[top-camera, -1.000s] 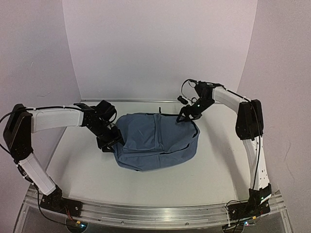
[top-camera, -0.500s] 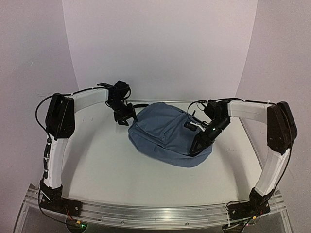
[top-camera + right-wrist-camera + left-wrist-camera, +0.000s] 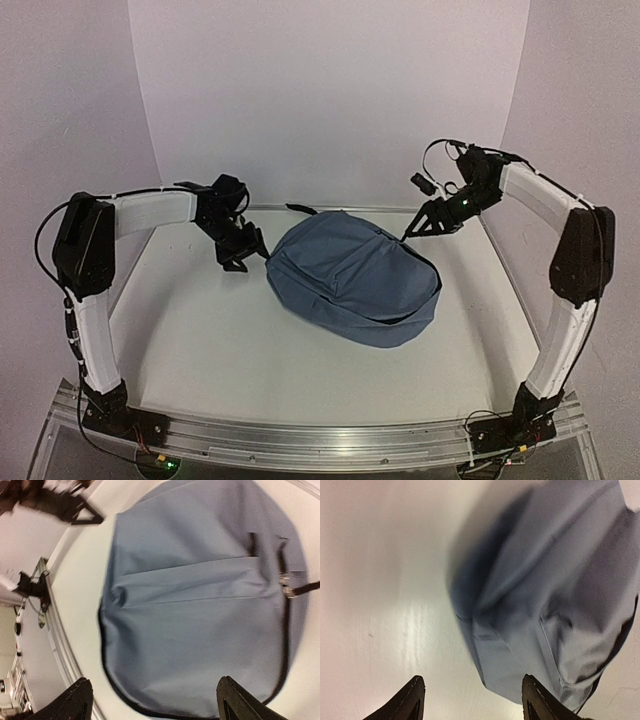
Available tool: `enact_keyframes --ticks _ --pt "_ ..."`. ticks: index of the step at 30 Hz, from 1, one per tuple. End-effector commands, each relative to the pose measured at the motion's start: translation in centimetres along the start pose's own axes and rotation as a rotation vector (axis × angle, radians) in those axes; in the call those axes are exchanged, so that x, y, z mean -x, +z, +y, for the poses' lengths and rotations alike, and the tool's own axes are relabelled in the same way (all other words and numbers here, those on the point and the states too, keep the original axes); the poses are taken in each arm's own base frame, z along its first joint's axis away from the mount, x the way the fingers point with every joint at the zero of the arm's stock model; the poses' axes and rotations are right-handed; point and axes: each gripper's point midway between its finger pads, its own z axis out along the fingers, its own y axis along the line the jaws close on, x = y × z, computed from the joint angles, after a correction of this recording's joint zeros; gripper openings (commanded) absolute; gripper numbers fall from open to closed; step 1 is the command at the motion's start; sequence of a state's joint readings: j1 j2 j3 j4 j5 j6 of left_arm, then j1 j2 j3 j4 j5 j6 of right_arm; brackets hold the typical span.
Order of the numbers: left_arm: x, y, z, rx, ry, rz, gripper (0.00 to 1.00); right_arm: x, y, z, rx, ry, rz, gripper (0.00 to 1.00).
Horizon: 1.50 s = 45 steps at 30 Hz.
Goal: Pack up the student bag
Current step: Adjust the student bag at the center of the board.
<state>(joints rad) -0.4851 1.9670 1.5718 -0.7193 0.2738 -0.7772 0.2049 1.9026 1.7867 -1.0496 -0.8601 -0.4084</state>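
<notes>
While both arms hover, I count one student bag, lying between the two sets of jaws. Left gripper is spread, nothing in it, with the bag just beside it. Right gripper is spread too, bag ahead of it. One white table, plain white walls.

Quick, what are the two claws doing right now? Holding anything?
Left gripper: open, holding nothing, next to the student bag.
Right gripper: open, holding nothing.
</notes>
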Motion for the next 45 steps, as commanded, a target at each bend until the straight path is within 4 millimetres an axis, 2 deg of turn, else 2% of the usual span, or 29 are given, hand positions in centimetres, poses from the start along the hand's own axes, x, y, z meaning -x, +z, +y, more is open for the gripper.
enact_keyframes --ticks 1,3,5,8,11,13,15,21,24,26,30,33,36,40,45 --pt "-5.0 -1.4 -4.3 -0.128 0.021 -0.004 0.67 -0.6 2.2 -7.2 -0.078 0.146 0.060 0.85" --pt "-6.7 -0.4 -4.4 -0.120 0.024 0.021 0.67 -0.7 3.4 -8.7 -0.078 0.162 0.077 0.85" --pt "-7.6 0.5 -4.6 -0.112 0.019 0.036 0.68 -1.2 4.8 -9.8 -0.062 0.187 0.095 0.85" --pt "-7.3 1.6 -5.4 -0.142 0.019 0.043 0.68 -2.7 6.7 -10.8 -0.029 0.229 0.132 0.84" --pt "-6.3 2.9 -5.8 -0.127 0.037 0.056 0.68 -4.2 7.4 -9.6 0.039 0.262 0.152 0.81" --pt "-5.1 3.5 -5.6 -0.121 0.029 0.051 0.68 -5.1 7.6 -7.5 0.103 0.266 0.161 0.79" --pt "-3.4 3.8 -5.4 -0.137 0.006 0.035 0.68 -6.8 8.3 -4.9 0.153 0.260 0.203 0.78" --pt "2.6 3.4 -3.0 -0.171 -0.059 -0.022 0.67 -11.4 10.1 4.5 0.308 0.208 0.325 0.77" --pt "4.5 3.3 -2.1 -0.156 -0.054 -0.022 0.67 -11.7 9.8 8.6 0.362 0.121 0.337 0.78" --pt "5.0 2.8 -2.1 -0.137 -0.032 -0.016 0.67 -10.9 9.1 9.6 0.359 0.084 0.324 0.80" --pt "4.2 1.8 -2.0 -0.132 -0.013 0.000 0.67 -8.5 7.2 7.4 0.283 0.082 0.262 0.81" --pt "3.1 0.7 -1.3 -0.127 -0.015 -0.001 0.68 -6.1 5.2 4.6 0.252 0.139 0.175 0.83" --pt "2.6 -0.7 -1.0 -0.125 -0.011 -0.022 0.69 -4.6 4.0 1.8 0.207 0.182 0.127 0.84" --pt "2.3 -1.5 -0.6 -0.103 0.001 -0.033 0.74 -4.3 4.5 -1.7 0.095 0.212 0.152 0.84" --pt "2.1 -0.4 -0.9 -0.110 0.015 0.006 0.74 -4.6 6.4 -4.0 0.082 0.279 0.177 0.84"
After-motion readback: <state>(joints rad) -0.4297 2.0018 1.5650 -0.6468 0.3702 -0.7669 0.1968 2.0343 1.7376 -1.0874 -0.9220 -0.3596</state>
